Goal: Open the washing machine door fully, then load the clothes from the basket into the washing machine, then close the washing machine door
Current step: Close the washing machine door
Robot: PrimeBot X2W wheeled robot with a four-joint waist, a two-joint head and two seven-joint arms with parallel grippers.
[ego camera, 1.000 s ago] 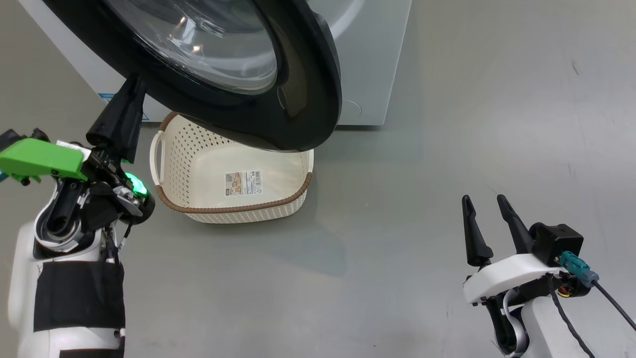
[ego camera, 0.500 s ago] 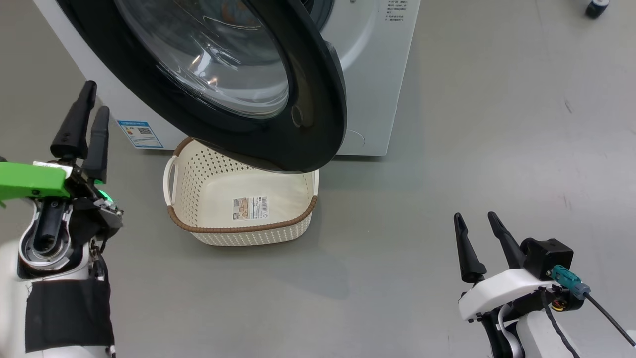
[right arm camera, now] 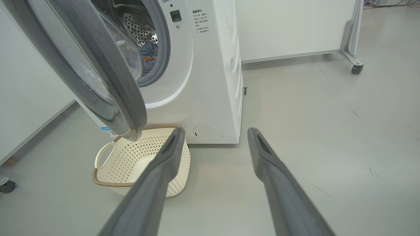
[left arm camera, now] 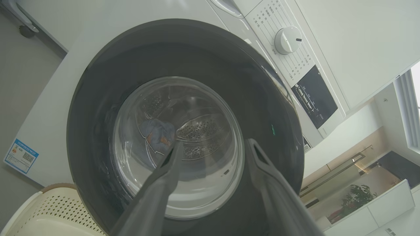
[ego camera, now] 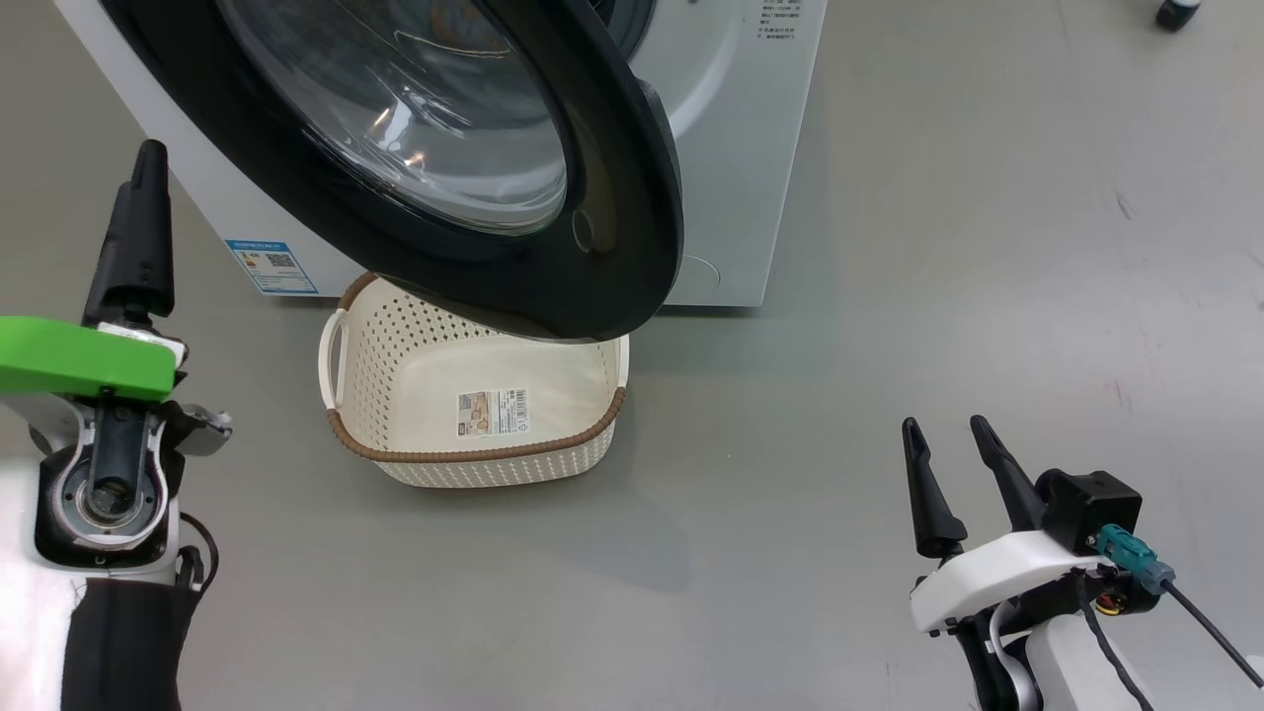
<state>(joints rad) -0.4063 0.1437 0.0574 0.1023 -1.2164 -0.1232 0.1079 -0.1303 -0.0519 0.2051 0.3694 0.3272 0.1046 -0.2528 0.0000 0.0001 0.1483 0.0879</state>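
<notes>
Two of the three steps looked done to us, and closing was the one in hand. The washing machine (right arm camera: 216,82) stood on the grey floor (ego camera: 839,395) with its drum mouth uncovered. The washing machine door (ego camera: 622,207) hung out from the front at an angle, neither flat back nor shut, its lower edge overhanging the far side of the basket (ego camera: 494,474). That basket sat on the floor just in front of the machine's lower front edge, and we saw nothing in it but the label on its bottom. The clothes (right arm camera: 149,54) lay inside the drum as a blue bundle low at the back; the left wrist view caught them through the door's glass bowl too.

The left gripper (left arm camera: 215,142) had its fingers spread wide with nothing between them, aimed at the door's outer face. We could not tell how near it stood. The right gripper (ego camera: 943,427) hung toward the near right of the floor, well apart from everything, likewise wide and empty.

Next, we judged, the door wanted a steady push on its outer rim near the free edge, carried through until it shut fully, with the fingers kept off the glass and clear of the closing gap.
</notes>
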